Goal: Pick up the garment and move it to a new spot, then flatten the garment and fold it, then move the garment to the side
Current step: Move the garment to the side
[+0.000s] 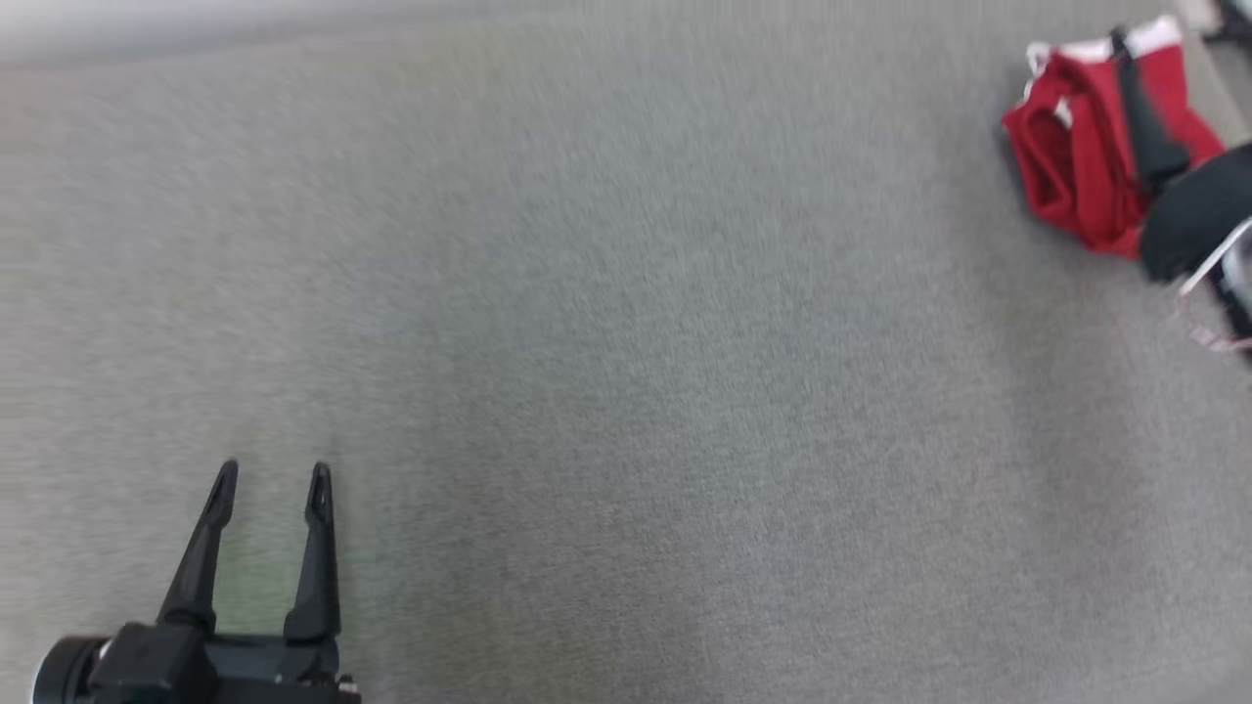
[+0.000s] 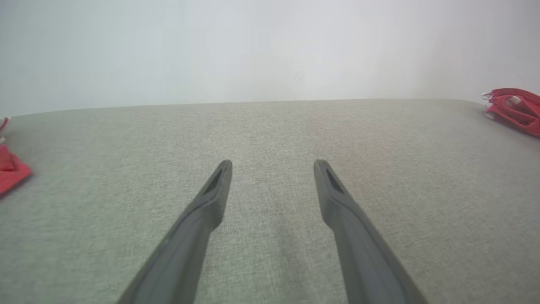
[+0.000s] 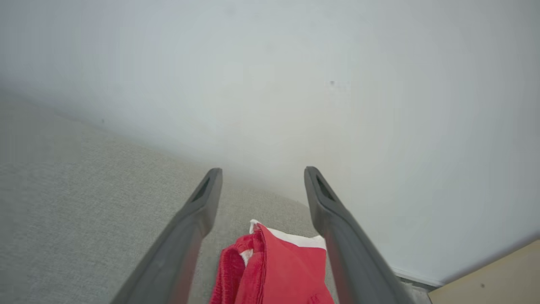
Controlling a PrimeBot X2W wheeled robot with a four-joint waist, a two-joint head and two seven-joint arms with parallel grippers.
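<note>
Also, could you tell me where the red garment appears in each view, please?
Head view: the red garment at the upper right.
Left wrist view: the garment at the far right edge; the red cloth at the left edge is another piece.
Right wrist view: the garment at bottom centre, between the right hand's open fingers.
Shared landmark: the grey fabric surface meeting the pale wall.

The left gripper [image 1: 274,481] has two long, matte black fingers [image 1: 315,557] that taper to slotted tips. They rise from a boxy black housing [image 1: 196,665] with a pale-rimmed round end. The right gripper [image 3: 262,177] looks the same, and a thin pale cable [image 1: 1213,259] runs beside it.
</note>
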